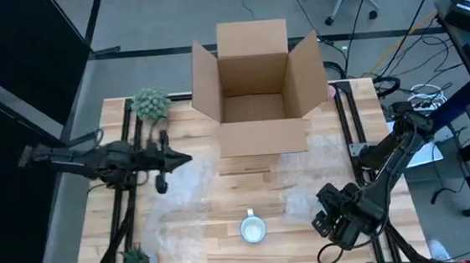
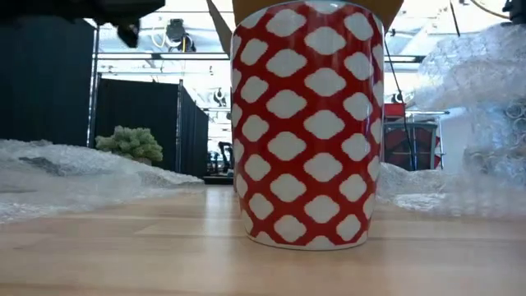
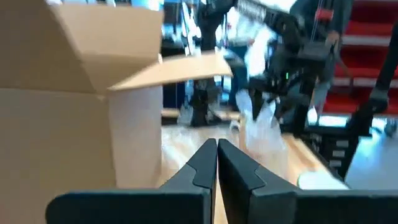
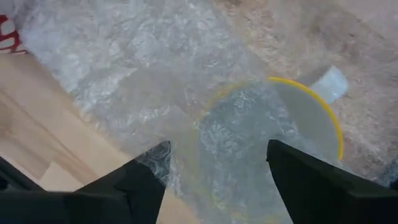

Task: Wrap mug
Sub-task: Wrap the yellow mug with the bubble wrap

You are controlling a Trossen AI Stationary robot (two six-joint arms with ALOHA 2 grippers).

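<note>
A red mug with white cloud shapes (image 2: 308, 123) stands upright on its base near the table's front edge (image 1: 252, 228). Clear bubble wrap (image 1: 303, 195) lies crumpled on the wood around it, and a heap of it rises to the mug's right (image 2: 485, 99). My right gripper (image 1: 325, 223) is open just right of the mug, fingers pointing down over the wrap (image 4: 155, 81). A yellow-rimmed disc (image 4: 311, 112) shows through the wrap. My left gripper (image 1: 185, 159) is shut and holds nothing; it hovers at the table's left, pointing right (image 3: 217, 149). My right gripper stands open with a hump of bubble wrap (image 4: 211, 143) between its fingers, coming from above. The wrap lies over the tip of one finger (image 4: 158, 158). Whether the fingers press on it I cannot tell. The wrap rests on the table.
An open cardboard box (image 1: 253, 88) stands at the table's far centre, flaps out. A green plant (image 1: 150, 104) sits at the far left and a smaller one (image 1: 134, 261) at the near left corner. More bubble wrap (image 1: 181, 190) covers the left middle.
</note>
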